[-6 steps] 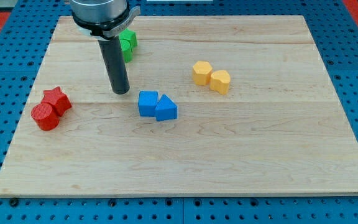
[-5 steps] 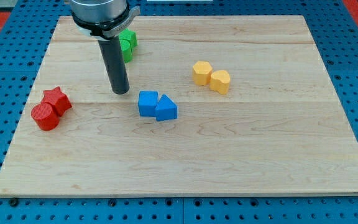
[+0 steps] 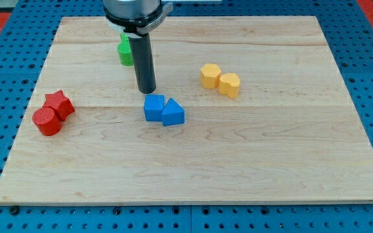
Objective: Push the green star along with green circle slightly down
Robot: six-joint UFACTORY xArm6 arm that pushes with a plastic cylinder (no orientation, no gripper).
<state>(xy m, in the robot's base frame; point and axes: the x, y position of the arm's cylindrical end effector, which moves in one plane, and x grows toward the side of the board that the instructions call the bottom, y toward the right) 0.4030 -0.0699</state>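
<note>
A green block [image 3: 125, 52] shows near the view's top, left of my rod; it looks like the circle, and the rod hides the rest of the green pair, so the star cannot be made out. My tip [image 3: 147, 91] rests on the wooden board [image 3: 271, 149], below and to the right of the green block and just above the blue cube [image 3: 154, 108]. The tip touches no block.
A blue triangle [image 3: 173, 113] sits against the blue cube's right side. A red star [image 3: 59, 102] and a red circle [image 3: 46, 121] sit at the view's left. Two yellow blocks [image 3: 210, 76] [image 3: 229, 85] lie right of the tip.
My rod has moved to the view's right, from the green blocks' left side to their right side. No block has visibly moved.
</note>
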